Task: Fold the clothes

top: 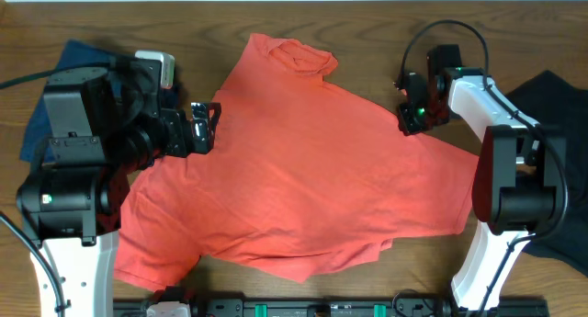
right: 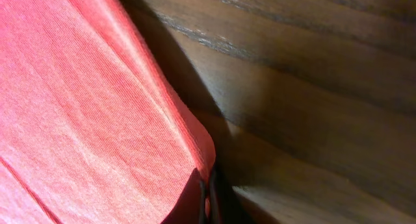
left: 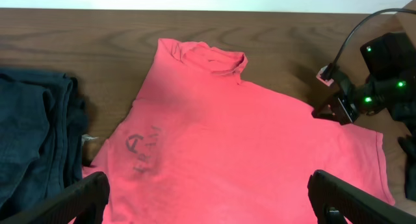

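Note:
The coral-red T-shirt [top: 312, 179] lies spread on the wooden table, collar at the far side. Faint lettering shows through the cloth [left: 140, 152] in the left wrist view. My left gripper [top: 204, 126] hovers over the shirt's left part, wide open, with nothing between its fingers [left: 84, 195]. My right gripper [top: 409, 124] is at the shirt's right shoulder edge. Its jaws are pressed together on a thin fold of the red cloth [right: 201, 152]. A navy-blue garment [top: 73, 58] lies at the far left and a black one [top: 560, 101] at the far right.
Bare wooden table [right: 312, 87] runs along the far edge and beside the shirt's right edge. The navy garment [left: 32, 139] lies folded just left of the shirt. The right arm's cable [top: 432, 32] loops above its wrist. Both arm bases stand at the near corners.

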Robot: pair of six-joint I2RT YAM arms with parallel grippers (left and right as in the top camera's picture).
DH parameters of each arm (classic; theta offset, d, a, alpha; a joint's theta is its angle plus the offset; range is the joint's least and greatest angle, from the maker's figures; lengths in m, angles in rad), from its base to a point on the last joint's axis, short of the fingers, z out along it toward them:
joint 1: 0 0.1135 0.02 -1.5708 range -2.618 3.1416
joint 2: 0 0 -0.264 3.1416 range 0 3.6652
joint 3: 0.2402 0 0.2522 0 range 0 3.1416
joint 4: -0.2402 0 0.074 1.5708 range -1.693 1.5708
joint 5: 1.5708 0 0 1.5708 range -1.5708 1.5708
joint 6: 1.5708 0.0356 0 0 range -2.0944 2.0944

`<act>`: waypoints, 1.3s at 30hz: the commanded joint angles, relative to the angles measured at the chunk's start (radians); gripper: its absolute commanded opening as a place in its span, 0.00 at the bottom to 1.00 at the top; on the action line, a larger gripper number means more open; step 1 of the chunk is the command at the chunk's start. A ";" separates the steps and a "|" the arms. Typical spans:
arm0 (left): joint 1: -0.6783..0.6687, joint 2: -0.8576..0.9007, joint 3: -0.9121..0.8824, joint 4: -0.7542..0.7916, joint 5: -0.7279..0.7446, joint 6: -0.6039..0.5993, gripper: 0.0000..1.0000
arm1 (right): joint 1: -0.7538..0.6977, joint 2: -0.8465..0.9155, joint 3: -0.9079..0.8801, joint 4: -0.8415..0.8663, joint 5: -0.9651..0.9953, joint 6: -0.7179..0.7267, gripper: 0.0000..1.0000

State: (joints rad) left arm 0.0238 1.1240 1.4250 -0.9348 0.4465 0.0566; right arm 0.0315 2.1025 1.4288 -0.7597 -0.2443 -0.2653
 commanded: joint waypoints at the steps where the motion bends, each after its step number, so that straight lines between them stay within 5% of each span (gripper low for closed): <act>1: -0.004 -0.007 0.011 0.008 0.017 0.013 0.98 | 0.008 0.022 -0.027 0.052 0.021 -0.002 0.01; 10: -0.004 -0.007 0.011 0.050 0.018 0.013 0.98 | -0.042 0.022 0.190 0.451 0.196 0.111 0.01; 13: -0.004 -0.007 0.011 0.053 0.017 0.013 0.98 | -0.059 0.022 0.318 0.480 0.185 0.177 0.22; 14: -0.004 -0.007 0.011 0.053 0.017 0.013 0.98 | -0.062 0.022 0.352 0.467 0.185 0.189 0.38; 15: -0.004 -0.007 0.011 0.052 0.017 0.013 0.98 | -0.064 0.022 0.389 0.438 0.185 0.199 0.75; 16: -0.004 -0.007 0.011 0.051 0.017 0.013 0.98 | -0.065 0.022 0.419 0.401 0.185 0.206 0.94; 20: -0.004 -0.006 0.005 0.050 0.017 0.014 0.98 | -0.066 0.003 0.530 0.137 0.184 0.209 0.87; 23: -0.004 0.004 -0.002 0.045 0.016 0.013 0.98 | -0.066 -0.029 0.575 -0.081 0.184 0.209 0.70; 31: -0.004 0.056 -0.002 0.011 0.013 0.044 0.98 | -0.066 -0.081 0.563 -0.617 0.079 0.385 0.43; 39: -0.004 0.071 -0.002 0.003 0.013 0.048 0.98 | -0.063 -0.108 0.341 -0.720 0.079 0.429 0.47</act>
State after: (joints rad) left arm 0.0238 1.2007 1.4246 -0.9211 0.4461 0.0860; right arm -0.0368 2.0258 1.8462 -1.4776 -0.1490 0.1268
